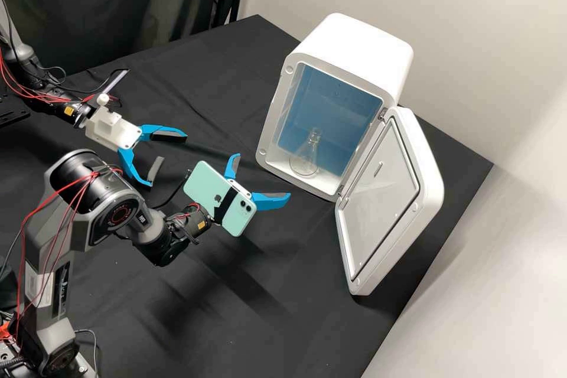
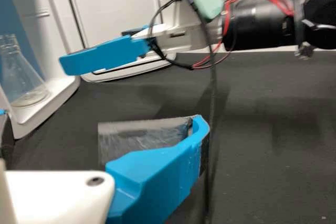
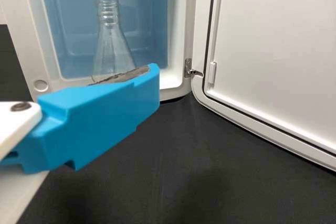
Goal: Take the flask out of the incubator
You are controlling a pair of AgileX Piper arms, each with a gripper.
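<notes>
Two open claws face a white incubator (image 1: 354,47) on a black table (image 1: 248,313), its door (image 1: 384,201) swung wide toward the lower right of the high view. One clear glass flask (image 1: 307,155) stands upright on the floor of the blue-lined chamber, close to the front lip and apart from both arms. Right claw (image 1: 263,176), just left of centre, hangs above the table with its blue fingers spread and gripping nothing, near the incubator's opening but not inside it. A mint-green phone (image 1: 218,195) is strapped to the wrist behind it. Left claw (image 1: 166,159) sits farther toward the upper left, its fingers likewise spread and holding nothing. From the right wrist, the flask (image 3: 110,45) shows inside the chamber beyond one blue finger (image 3: 100,114), with the door's pale inner panel beside it.
</notes>
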